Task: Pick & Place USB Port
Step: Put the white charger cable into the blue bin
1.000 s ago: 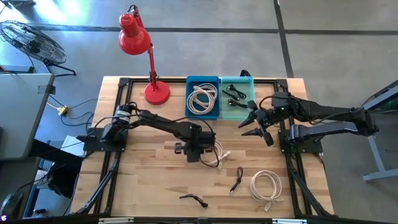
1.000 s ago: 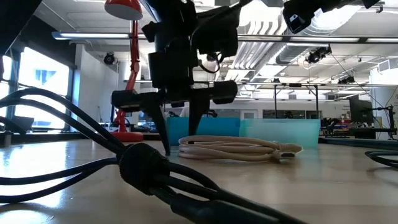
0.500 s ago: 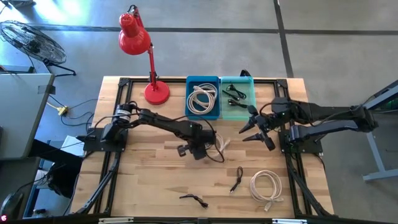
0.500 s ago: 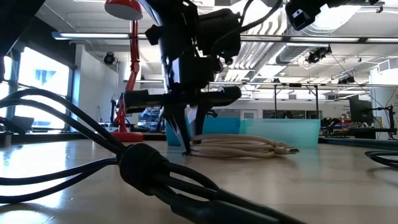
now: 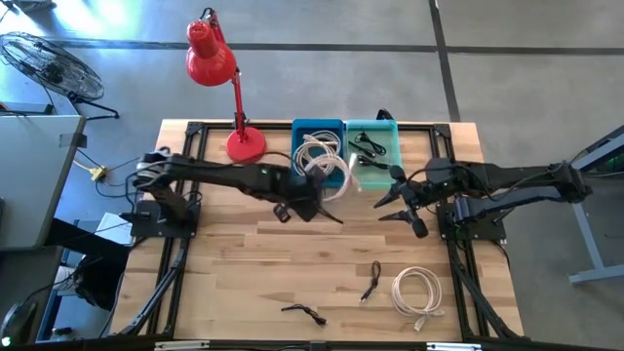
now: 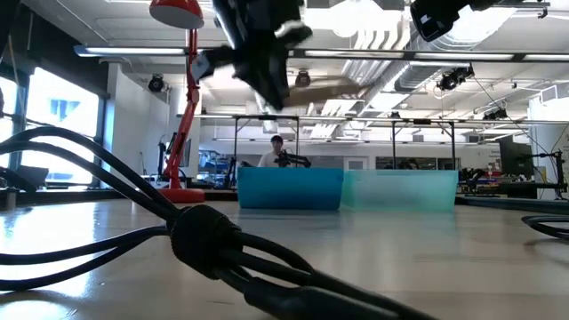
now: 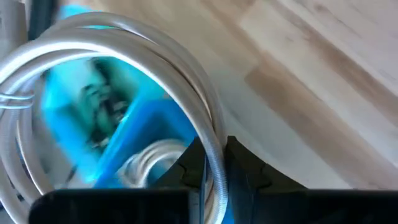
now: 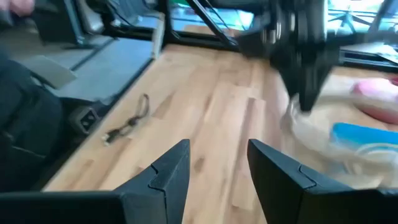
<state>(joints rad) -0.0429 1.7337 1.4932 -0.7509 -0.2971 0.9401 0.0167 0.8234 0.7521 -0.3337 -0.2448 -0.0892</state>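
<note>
Setting: a wooden worktable [image 5: 244,263] on a dark frame, standing on a grey concrete floor; red desk lamp [image 5: 216,68] at the back left, a floor fan [image 5: 49,63] off the table's left corner. The low view looks into an open workshop where a person sits far behind the bins.

Item 1, blue bin [image 5: 318,153]: back centre, already holding a coil of white cable.

Item 2, teal bin [image 5: 373,154]: touching the blue bin on its right side, holding small dark cables.

Item 3, left gripper [image 5: 317,195]: reached across to the centre of the table, fingers pinched on a white coiled USB cable [image 5: 331,183], lifted clear of the wood. The left wrist view shows the loop clamped between the fingertips [image 7: 245,171] with the blue bin directly beyond.

Item 4, right gripper [image 5: 400,200]: waiting just in front of the teal bin, fingers spread, holding nothing.

Item 5, loose stock on the front of the table: a second white coil [image 5: 417,292], a short black cable [image 5: 371,281] and another black cable [image 5: 304,312].

Relation governing the next move: the held coil hangs at the blue bin's near edge, partly overlapping it. Judged from this, the bin lies straight ahead of the left gripper, and a short advance toward the table's back would bring the loop over the compartment for release.
</note>
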